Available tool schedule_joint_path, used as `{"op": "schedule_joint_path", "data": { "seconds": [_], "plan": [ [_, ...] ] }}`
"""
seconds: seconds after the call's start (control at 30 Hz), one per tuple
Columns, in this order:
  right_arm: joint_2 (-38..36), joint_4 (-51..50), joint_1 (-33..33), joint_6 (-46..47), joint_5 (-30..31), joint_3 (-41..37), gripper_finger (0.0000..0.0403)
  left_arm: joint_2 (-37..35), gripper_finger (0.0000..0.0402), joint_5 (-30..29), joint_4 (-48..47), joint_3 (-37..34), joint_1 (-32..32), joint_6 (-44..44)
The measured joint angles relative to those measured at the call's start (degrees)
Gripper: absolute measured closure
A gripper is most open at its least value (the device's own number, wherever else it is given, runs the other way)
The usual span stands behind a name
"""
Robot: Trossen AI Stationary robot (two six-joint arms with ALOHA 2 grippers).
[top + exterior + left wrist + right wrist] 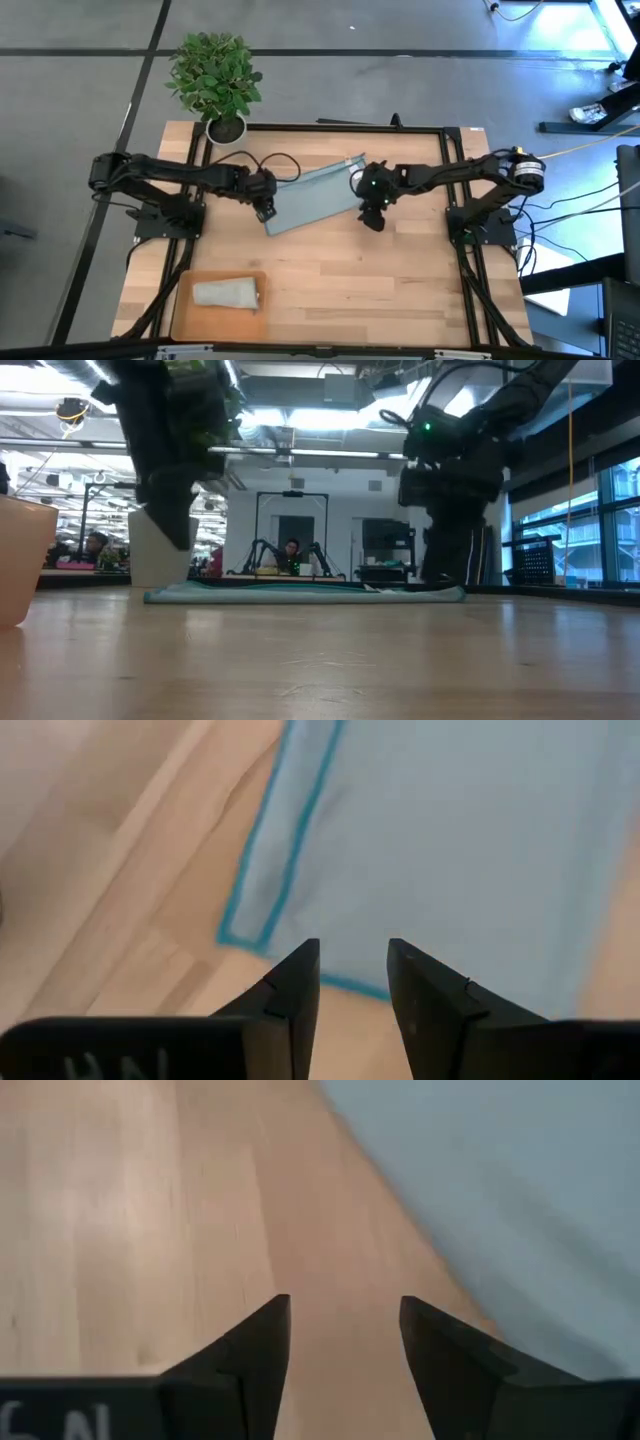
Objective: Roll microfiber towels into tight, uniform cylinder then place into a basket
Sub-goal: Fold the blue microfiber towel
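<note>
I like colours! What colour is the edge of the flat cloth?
Teal, around the flat light blue cloth; the left wrist view shows it best.

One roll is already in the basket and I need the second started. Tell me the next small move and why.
Probably lower the left gripper onto the near corner of the flat blue towel and pinch its teal hem. That gripper hovers open just over that edge with nothing between its fingers, the towel lies unrolled, and the right gripper waits open over bare wood beside the opposite edge.

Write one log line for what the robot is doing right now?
flat light blue towel spread mid-table | left gripper open at its corner | right gripper open beside its edge | rolled pale grey-green towel in orange-tan basket
</note>
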Motion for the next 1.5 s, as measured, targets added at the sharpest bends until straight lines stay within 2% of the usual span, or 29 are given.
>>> {"op": "schedule_joint_path", "data": {
  "seconds": [0.3, 0.4, 0.53, 0.87, 1.1, 1.27, 1.5],
  "plan": [
    [6.0, 0.3, -0.8, -1.1, 2.3, -0.3, 0.0212, 2.1, 0.029, -0.1, 2.5, -7.6, 4.3, 0.0],
    [6.1, 0.1, -2.0, -2.6, 1.6, -0.3, 0.0212, 2.2, 0.029, 2.3, 5.2, -9.6, 4.3, 0.3],
    [5.9, 0.2, -4.3, -3.5, 1.7, -0.4, 0.0213, 2.1, 0.029, 5.3, 9.9, -12.3, 3.3, 0.2],
    [5.9, 1.0, -9.5, -5.8, 3.5, -0.5, 0.0212, 2.0, 0.029, 4.2, 13.8, -13.8, -1.1, -4.4],
    [6.0, 3.1, -12.9, -5.9, 7.1, -0.5, 0.0212, 2.2, 0.029, 6.5, 18.5, -14.0, -3.9, -7.4],
    [6.1, 3.3, -13.7, -5.7, 7.6, 0.2, 0.0212, 2.1, 0.029, 12.5, 24.1, -14.0, -5.3, -6.9],
    [5.7, -0.6, -13.3, -5.4, 3.1, 5.1, 0.0212, 0.5, 0.029, 19.8, 19.9, -11.6, -5.4, -5.1]
  ]
}}
